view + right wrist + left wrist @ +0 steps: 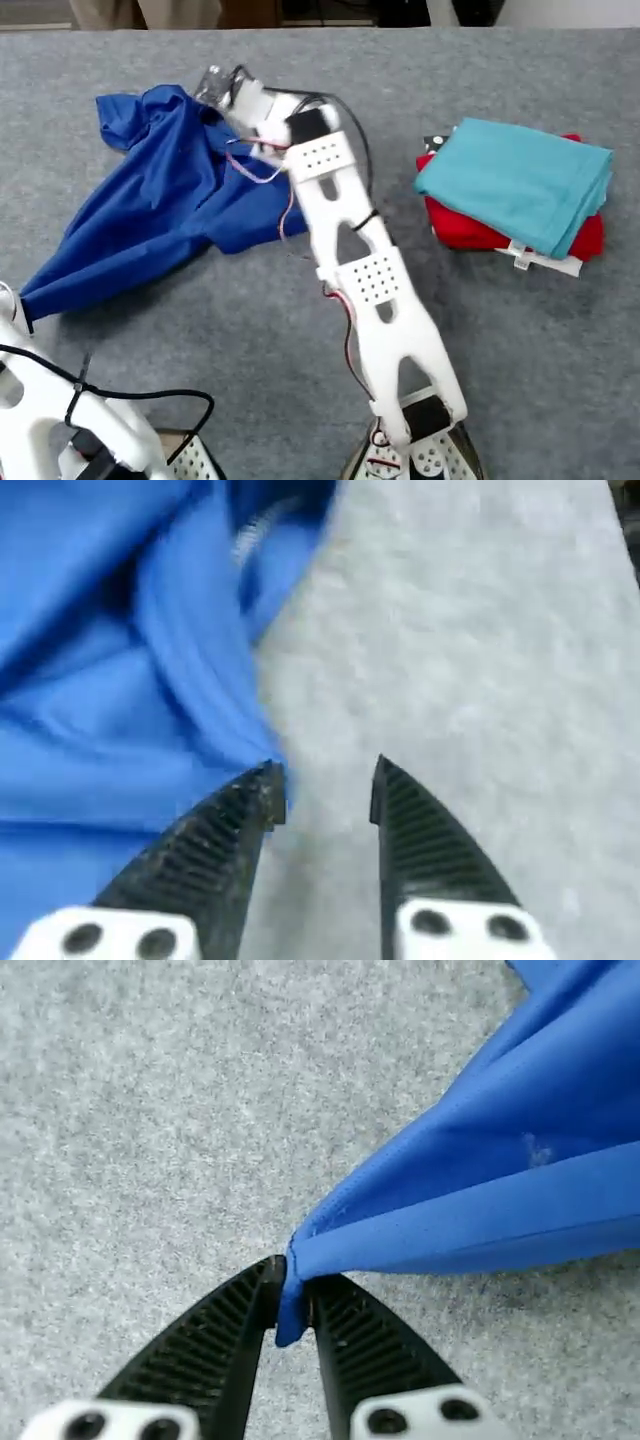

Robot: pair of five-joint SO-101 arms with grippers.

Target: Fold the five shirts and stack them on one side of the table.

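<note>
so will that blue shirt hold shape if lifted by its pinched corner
Probably floppy: the blue shirt lies in soft folds and bunches to a point in the left gripper. Mostly spread on the table, it would likely drape and drag, not lift flat.

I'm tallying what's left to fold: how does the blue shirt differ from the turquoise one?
The blue shirt lies unfolded and rumpled straight on the grey table; the turquoise shirt is folded into a neat rectangle atop a red shirt. The left gripper is shut on a corner of the blue shirt; no gripper touches the turquoise shirt. Both are plain, single-coloured.
</note>
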